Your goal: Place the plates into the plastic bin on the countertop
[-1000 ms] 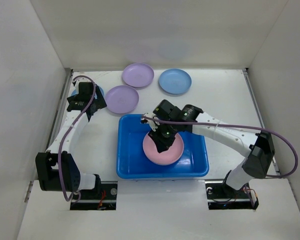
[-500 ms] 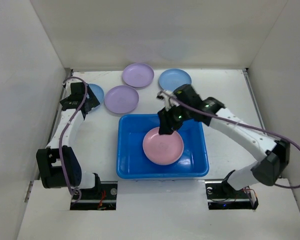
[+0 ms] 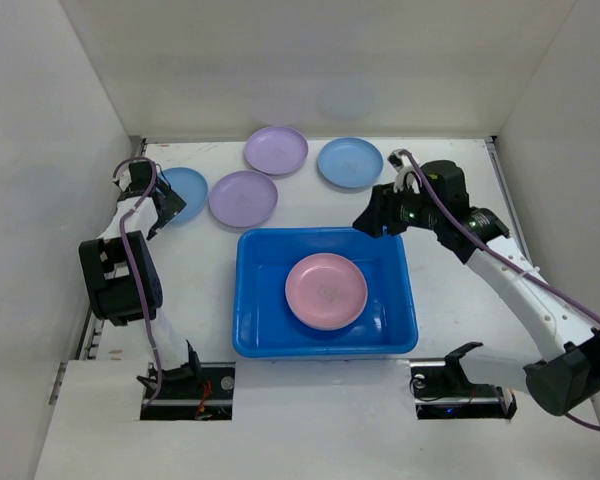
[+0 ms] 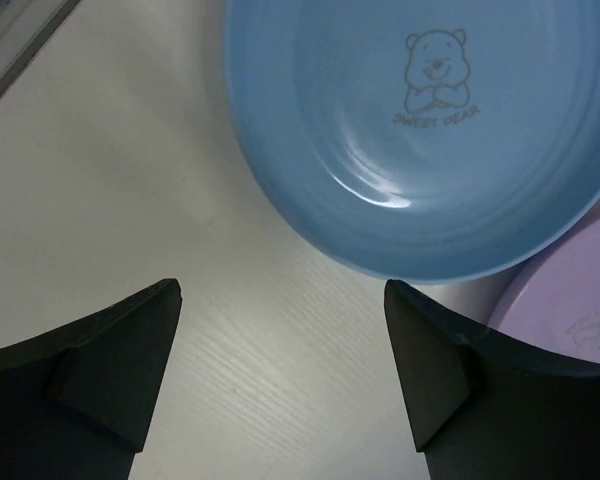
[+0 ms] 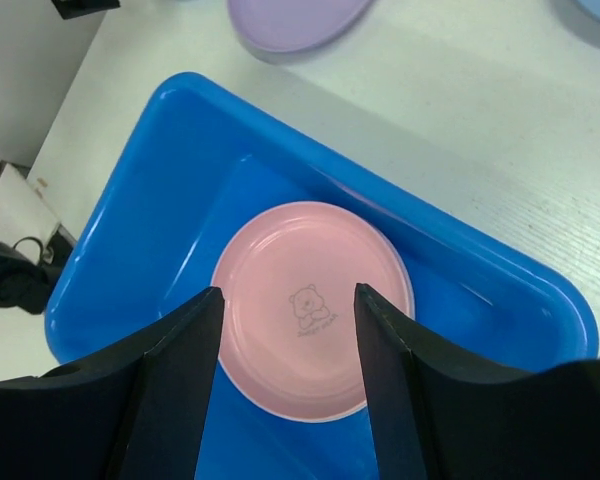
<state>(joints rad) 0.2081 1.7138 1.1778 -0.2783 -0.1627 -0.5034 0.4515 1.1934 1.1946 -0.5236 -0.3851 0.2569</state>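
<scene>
The blue plastic bin (image 3: 248, 318) sits mid-countertop with one pink plate (image 3: 326, 291) lying flat in it; the right wrist view also shows the bin (image 5: 280, 140) and the pink plate (image 5: 310, 305). My right gripper (image 3: 368, 222) is open and empty, raised over the bin's far right corner (image 5: 288, 292). On the countertop behind the bin lie two lilac plates (image 3: 243, 198) (image 3: 276, 150) and two blue plates (image 3: 350, 162) (image 3: 185, 188). My left gripper (image 3: 160, 208) is open and empty (image 4: 280, 292), just short of the left blue plate's (image 4: 430, 130) near rim.
White walls close in the countertop (image 3: 450, 160) on the left, back and right. The left blue plate lies close to the left wall, and a lilac plate's edge (image 4: 580, 320) nearly touches it. A metal rail (image 4: 20, 40) runs along the wall.
My right gripper has risen from the pink plate in the bin and pulled back to the right. My left gripper has swung left, uncovering the left blue plate.
</scene>
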